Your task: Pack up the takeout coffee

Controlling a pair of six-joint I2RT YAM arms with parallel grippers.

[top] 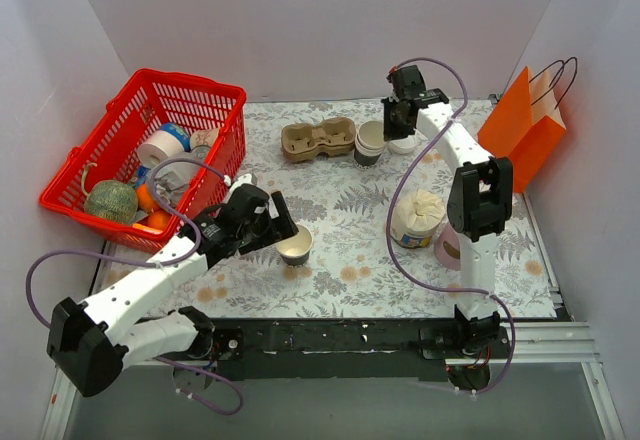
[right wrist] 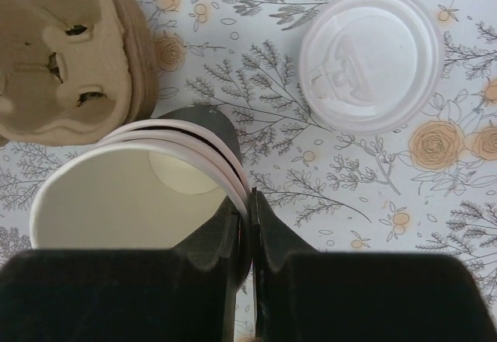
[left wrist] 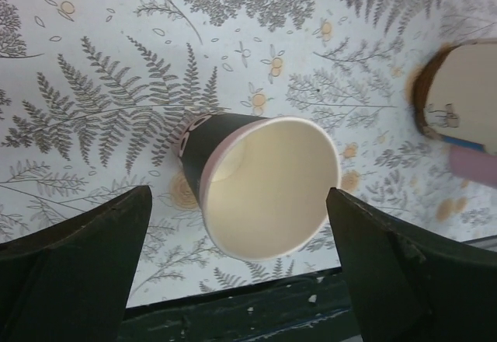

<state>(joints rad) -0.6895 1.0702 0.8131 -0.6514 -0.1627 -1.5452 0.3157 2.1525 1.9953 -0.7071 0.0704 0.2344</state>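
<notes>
No cup with a lid on it is in view; the takeout coffee is the lidless paper cups with their loose lid and carrier. A lidless cream-and-dark paper cup [top: 295, 245] stands on the fern-print mat. My left gripper [top: 272, 228] is open, and in the left wrist view [left wrist: 237, 202] the cup [left wrist: 268, 186] sits between and just beyond its spread fingers, untouched. A stack of nested lidless cups [top: 369, 143] stands at the back. My right gripper [top: 399, 118] is shut on the top cup's rim [right wrist: 233, 179], one finger inside and one outside. A loose flat white lid [right wrist: 371, 60] lies beside it.
A brown pulp cup carrier [top: 319, 138] lies left of the stack. An orange paper bag [top: 524, 125] stands at the back right. A red basket [top: 228, 130] of groceries is at the left. A tied tub [top: 416, 218] and a pink roll [top: 447, 248] sit by the right arm.
</notes>
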